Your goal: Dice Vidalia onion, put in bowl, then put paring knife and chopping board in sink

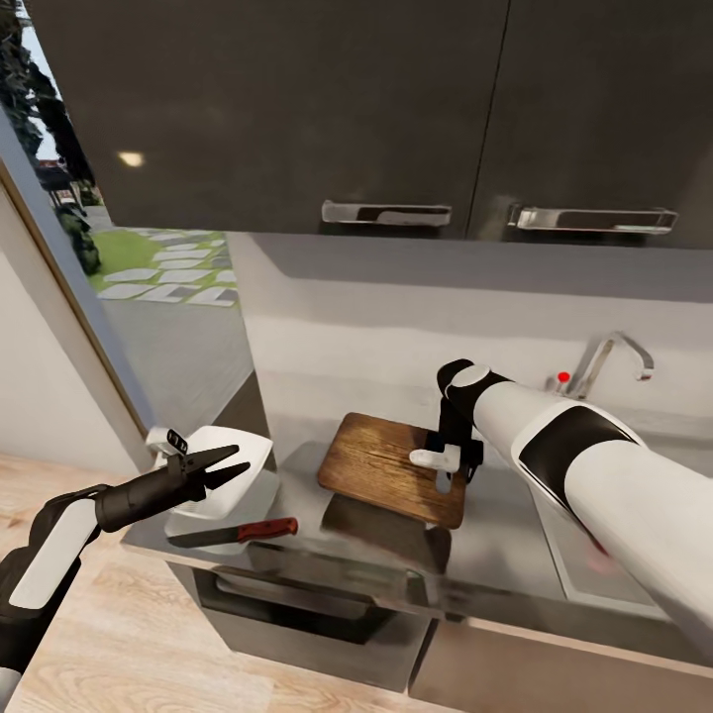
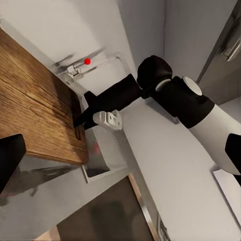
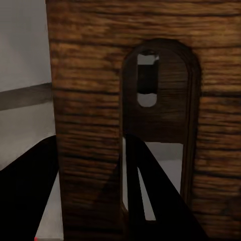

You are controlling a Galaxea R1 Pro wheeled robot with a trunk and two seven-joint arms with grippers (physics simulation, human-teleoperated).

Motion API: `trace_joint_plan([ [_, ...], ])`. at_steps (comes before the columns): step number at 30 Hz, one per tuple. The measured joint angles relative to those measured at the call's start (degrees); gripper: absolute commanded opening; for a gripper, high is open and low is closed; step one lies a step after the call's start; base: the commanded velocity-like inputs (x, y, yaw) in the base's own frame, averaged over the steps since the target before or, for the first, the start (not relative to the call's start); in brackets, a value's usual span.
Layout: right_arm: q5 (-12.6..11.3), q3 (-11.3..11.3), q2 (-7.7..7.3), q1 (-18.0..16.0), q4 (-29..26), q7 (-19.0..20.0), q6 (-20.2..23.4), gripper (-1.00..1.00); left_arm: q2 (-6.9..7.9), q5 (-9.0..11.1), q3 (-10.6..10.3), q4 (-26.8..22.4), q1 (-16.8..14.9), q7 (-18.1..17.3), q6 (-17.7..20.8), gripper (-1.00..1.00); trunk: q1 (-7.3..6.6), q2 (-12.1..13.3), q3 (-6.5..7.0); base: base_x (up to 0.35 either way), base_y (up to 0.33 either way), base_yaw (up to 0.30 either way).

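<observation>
Nearest the camera, the left arm reaches in low from the robot's left, its dark left gripper (image 1: 226, 465) hanging over the bowl (image 1: 253, 451) with its two pointed fingers spread apart and holding nothing. Just in front of the bowl, the paring knife (image 1: 234, 534) lies flat near the front edge of the countertop (image 1: 495, 555), its long axis running roughly along that edge, red-orange handle toward the sink side and dark blade pointing toward the robot's left. Farther in, the chopping board (image 1: 381, 465) appears lifted clear of the worktop, casting a dark shadow beneath it, with its long axis running roughly left to right along the countertop. The right arm stretches across from the robot's right, bent down at the wrist, and the right gripper (image 1: 443, 473) has closed on the board's handle end; from the right wrist, one dark finger (image 3: 150, 186) passes through the oblong slot while the other sits outside the board's edge. Behind the white forearm lies the sink (image 1: 579, 564), mostly hidden, where a faint reddish blur may be the Vidalia onion, though it is too unclear to tell. At the back stands the curved chrome faucet (image 1: 614, 358) with its red knob (image 1: 563, 377), below dark wall cabinets (image 1: 297, 109) with bar handles.
</observation>
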Motion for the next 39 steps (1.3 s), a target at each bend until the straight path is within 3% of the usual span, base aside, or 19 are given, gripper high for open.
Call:
trace_joint_plan([
  [39,-0.12,0.00,0.00,0.00,-0.08,-0.02,-0.01,-1.00,-0.21,0.01,0.00,0.07,0.00,0.02,-0.16,1.00,0.01,0.00,0.00,-0.028,0.000,0.000],
])
